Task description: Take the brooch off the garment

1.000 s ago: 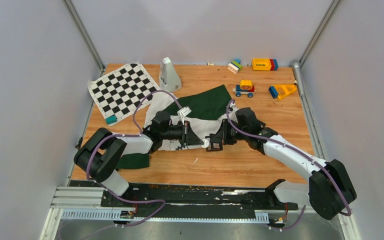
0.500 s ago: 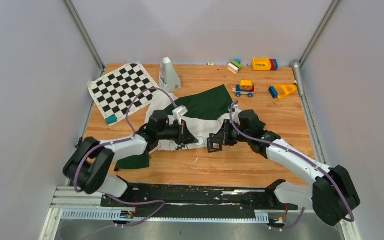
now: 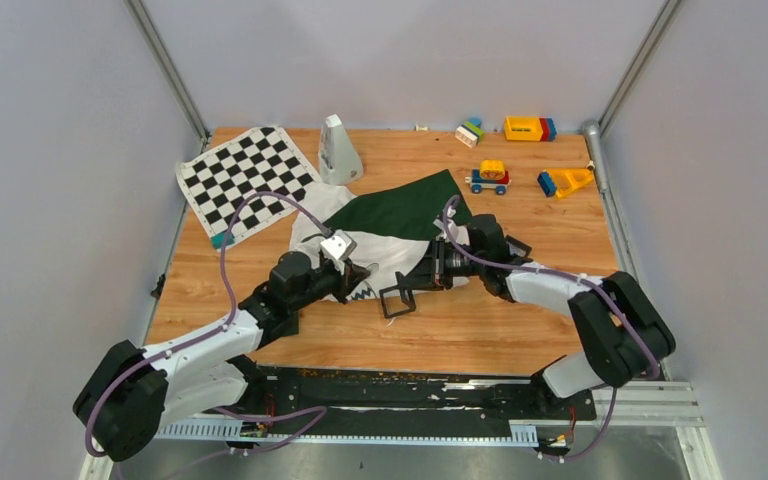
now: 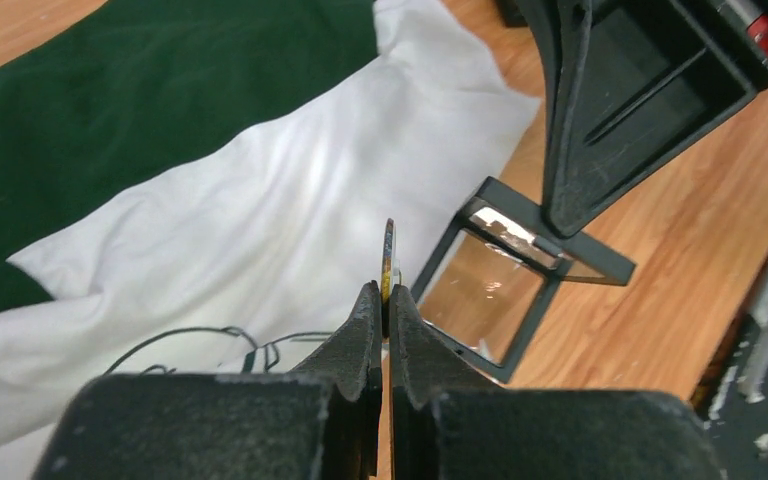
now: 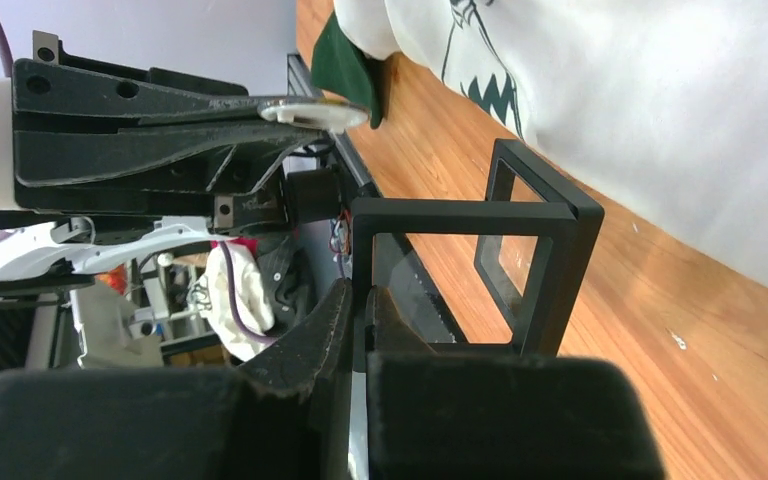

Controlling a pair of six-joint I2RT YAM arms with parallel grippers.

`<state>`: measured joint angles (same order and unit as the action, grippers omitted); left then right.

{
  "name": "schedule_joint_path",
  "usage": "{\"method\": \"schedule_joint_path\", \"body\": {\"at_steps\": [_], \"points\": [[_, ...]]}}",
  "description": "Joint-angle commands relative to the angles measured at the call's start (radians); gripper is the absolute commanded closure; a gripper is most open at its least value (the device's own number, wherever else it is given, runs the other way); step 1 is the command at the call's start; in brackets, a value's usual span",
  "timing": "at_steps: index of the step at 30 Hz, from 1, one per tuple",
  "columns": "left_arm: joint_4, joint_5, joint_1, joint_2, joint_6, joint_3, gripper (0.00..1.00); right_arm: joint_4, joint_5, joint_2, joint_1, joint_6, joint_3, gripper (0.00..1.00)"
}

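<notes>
The brooch (image 4: 388,258), a thin gold disc seen edge-on, is pinched between my left gripper's (image 4: 385,300) shut fingertips, lifted well above the garment. In the right wrist view the brooch (image 5: 317,113) shows as a flat pale disc at the tip of the left fingers (image 5: 160,130). The garment (image 3: 392,222), a white T-shirt with dark green sleeves, lies mid-table; its white chest (image 4: 260,210) is just behind the brooch. My right gripper (image 5: 360,300) is shut on the edge of a black square frame with clear windows, which it holds tilted beside the left gripper (image 3: 358,272) at the shirt's near hem.
A chequered mat (image 3: 243,178) with a teal block (image 3: 222,239) lies at the back left, a white cone-shaped object (image 3: 338,150) beside it. Toy blocks (image 3: 527,128), a toy car (image 3: 488,177) and an orange-blue piece (image 3: 563,181) sit at the back right.
Both arms have shifted left. The left gripper drew back along the shirt's hem with the brooch, and the right gripper followed with the black frame.
</notes>
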<state>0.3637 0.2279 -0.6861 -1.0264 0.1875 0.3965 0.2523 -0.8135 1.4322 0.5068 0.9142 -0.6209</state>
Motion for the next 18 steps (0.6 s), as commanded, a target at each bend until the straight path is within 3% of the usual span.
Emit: {"method": "schedule_joint_path", "body": {"at_steps": [1, 8, 18], "points": [[0.127, -0.061, -0.009, 0.031, -0.172, -0.071, 1.00, 0.170, -0.161, 0.108, -0.006, 0.033, -0.049, 1.00], [0.164, -0.097, -0.046, -0.010, -0.288, -0.091, 1.00, 0.160, -0.267, 0.242, -0.021, -0.065, -0.130, 1.00], [0.214, -0.064, -0.094, -0.085, -0.402, -0.101, 1.00, 0.240, -0.317, 0.315, -0.023, -0.105, -0.152, 1.00]]}}
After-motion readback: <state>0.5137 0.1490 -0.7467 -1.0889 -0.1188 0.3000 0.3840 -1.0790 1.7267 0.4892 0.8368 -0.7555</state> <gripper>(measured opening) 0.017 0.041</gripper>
